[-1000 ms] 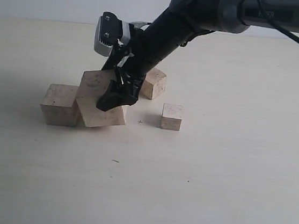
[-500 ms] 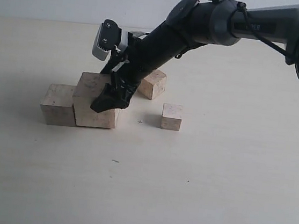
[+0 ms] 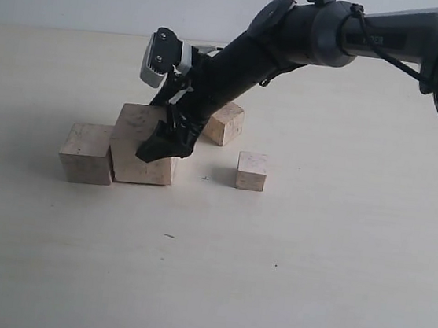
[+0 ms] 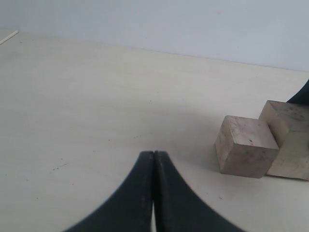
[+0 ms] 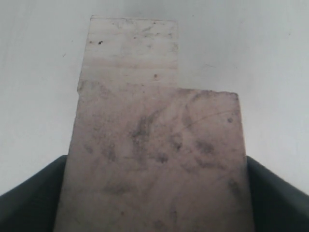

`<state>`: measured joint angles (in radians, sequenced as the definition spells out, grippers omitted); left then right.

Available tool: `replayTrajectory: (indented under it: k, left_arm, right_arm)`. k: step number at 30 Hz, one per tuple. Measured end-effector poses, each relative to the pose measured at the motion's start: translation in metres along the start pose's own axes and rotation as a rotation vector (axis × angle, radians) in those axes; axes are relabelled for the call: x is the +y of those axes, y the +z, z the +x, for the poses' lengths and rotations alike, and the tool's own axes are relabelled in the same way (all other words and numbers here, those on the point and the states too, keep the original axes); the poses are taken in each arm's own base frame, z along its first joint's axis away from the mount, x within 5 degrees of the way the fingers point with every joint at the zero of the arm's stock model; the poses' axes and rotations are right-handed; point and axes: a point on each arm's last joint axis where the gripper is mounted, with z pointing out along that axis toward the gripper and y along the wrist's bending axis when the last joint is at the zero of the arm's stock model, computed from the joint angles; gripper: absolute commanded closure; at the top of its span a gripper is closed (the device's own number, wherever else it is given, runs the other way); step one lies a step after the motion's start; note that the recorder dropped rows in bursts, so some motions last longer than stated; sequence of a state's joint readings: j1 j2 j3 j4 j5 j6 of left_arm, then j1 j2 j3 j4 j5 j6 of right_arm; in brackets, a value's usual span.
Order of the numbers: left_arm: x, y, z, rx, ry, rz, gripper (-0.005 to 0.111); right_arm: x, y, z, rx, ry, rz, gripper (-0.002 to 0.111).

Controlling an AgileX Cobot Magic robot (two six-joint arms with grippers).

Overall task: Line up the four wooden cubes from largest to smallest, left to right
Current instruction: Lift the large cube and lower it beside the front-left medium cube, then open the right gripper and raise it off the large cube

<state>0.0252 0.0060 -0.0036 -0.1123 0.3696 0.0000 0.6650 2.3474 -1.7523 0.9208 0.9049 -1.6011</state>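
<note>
Clamping the largest pale beige, smudged wooden cube [image 3: 135, 169] by two opposite sides, the right pincer [image 3: 159, 146] holds it flat, faces square to the surface's near edge, just beside the next-smaller beige wooden cube [image 3: 87, 153], while the left pincer [image 4: 153, 193] hangs closed and empty.

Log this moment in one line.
right pincer: shut on largest cube | cube: flat on table, beside leftmost cube | left pincer: shut, empty

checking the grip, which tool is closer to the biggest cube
Right. The right tool clamps the biggest cube; the left tool is shut and apart, past the second cube.
</note>
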Motion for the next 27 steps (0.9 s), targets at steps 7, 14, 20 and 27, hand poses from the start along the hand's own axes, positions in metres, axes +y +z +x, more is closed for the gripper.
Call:
replayTrajectory:
  k: [7, 14, 20, 27]
  left_arm:
    - [0.0, 0.0, 0.0, 0.0, 0.0, 0.0, 0.107]
    - [0.0, 0.0, 0.0, 0.0, 0.0, 0.0, 0.107]
    - [0.0, 0.0, 0.0, 0.0, 0.0, 0.0, 0.107]
    - [0.0, 0.0, 0.0, 0.0, 0.0, 0.0, 0.107]
  right_arm:
    - [-0.001, -0.001, 0.001, 0.001, -0.006, 0.004, 0.075]
    - [-0.001, 0.0, 0.001, -0.007, 0.001, -0.004, 0.023]
    - [0.0, 0.002, 0.002, -0.021, 0.019, -0.024, 0.009]
    - [0.002, -0.013, -0.012, -0.042, -0.009, 0.003, 0.009]
